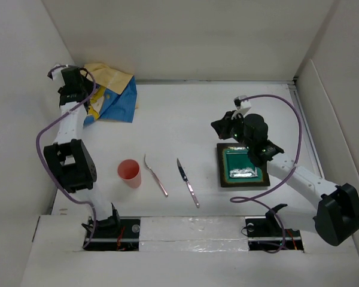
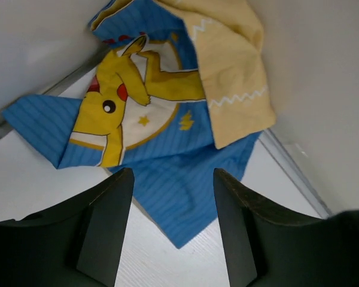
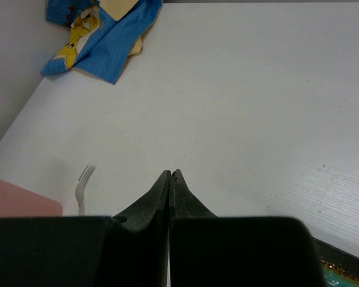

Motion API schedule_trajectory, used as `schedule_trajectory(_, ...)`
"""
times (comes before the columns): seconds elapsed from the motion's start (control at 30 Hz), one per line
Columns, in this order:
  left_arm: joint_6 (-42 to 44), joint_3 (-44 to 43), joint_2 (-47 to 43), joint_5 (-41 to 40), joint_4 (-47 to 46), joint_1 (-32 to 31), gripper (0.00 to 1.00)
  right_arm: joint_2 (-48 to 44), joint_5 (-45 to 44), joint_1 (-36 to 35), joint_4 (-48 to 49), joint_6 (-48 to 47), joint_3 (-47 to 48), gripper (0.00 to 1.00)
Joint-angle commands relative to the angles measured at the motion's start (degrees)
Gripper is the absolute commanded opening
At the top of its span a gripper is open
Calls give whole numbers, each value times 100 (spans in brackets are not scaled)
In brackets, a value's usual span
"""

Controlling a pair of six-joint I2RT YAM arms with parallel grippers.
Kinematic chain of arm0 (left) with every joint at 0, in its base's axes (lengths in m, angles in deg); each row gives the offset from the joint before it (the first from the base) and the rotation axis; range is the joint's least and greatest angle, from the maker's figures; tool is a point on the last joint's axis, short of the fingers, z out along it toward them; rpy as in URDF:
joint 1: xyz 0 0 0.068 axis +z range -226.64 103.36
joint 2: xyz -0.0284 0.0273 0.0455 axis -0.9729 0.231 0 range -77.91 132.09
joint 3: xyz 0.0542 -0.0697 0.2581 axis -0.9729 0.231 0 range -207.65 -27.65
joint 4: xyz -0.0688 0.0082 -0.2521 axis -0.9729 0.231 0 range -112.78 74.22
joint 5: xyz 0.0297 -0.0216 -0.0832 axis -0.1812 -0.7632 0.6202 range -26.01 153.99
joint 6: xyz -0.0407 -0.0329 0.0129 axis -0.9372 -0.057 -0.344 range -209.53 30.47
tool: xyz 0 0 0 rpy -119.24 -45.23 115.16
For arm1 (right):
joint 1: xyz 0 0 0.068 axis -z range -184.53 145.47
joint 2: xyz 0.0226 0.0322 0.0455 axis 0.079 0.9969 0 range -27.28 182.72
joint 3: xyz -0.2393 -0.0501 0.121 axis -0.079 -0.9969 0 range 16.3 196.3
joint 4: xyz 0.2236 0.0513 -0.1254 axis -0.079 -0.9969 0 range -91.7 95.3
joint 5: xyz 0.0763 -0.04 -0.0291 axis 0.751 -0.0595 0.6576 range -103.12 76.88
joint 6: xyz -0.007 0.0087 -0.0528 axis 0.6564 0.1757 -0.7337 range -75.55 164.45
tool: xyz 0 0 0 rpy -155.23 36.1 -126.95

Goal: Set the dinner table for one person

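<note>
Place setting not yet begun: the white bench point(image 1: 185, 119), which fills the whole work area in front of both arms, carries a pink cup point(image 1: 129, 172), a fork point(image 1: 155, 175) and a knife point(image 1: 188, 182) in a loose row near the front. A square green plate point(image 1: 221, 164) sits to their right. The left tool point(image 2: 172, 197) hangs with its fingers spread wide over a crumpled blue-and-yellow placemat point(image 2: 167, 137) bunched in the far left corner against the walls, gripping nothing. The right tool point(image 3: 170, 179) is closed tight and empty, raised above bare bench beside the plate. The step in hand appears to be fetching the placemat. The next move likely calls for lowering the spread fingers onto a raised fold, pinching it, and drawing the cloth out toward the middle to flatten.
</note>
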Motion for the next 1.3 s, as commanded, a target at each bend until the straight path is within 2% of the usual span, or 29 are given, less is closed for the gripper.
schedule_trajectory(0.0,244,-387,470,-4,330,272,53,86,8,3,443,-28,25,0)
schedule_trajectory(0.07,358,-466,717,31,356,396,54,165,16,3,444,-28,42,12)
schedule_trajectory(0.1,402,-623,989,14,444,448,54,182,16,3,444,-28,43,25)
schedule_trajectory(0.2,630,-835,1429,-82,769,511,54,323,69,3,514,-46,60,43)
schedule_trajectory(0.23,675,-801,1553,-100,839,511,54,436,121,3,514,-63,95,46)
schedule_trajectory(0.5,736,-695,2072,-206,998,511,53,552,122,3,426,-81,174,47)
schedule_trajectory(0.67,745,-634,2283,-127,937,511,43,526,148,3,409,-81,183,47)
schedule_trajectory(0.77,780,-791,2459,13,945,371,28,490,201,3,408,-81,174,46)
schedule_trajectory(0.8,780,-896,2537,170,972,257,15,473,218,-49,400,-72,174,46)
schedule_trajectory(0.9,737,-959,2538,654,797,-24,0,420,166,-49,408,-81,166,46)
schedule_trajectory(1.13,289,-1020,2292,1788,148,-886,0,350,78,-49,356,-89,166,46)
schedule_trajectory(1.27,-80,-1230,2125,2393,-337,-1684,0,367,-36,-49,338,-98,157,46)
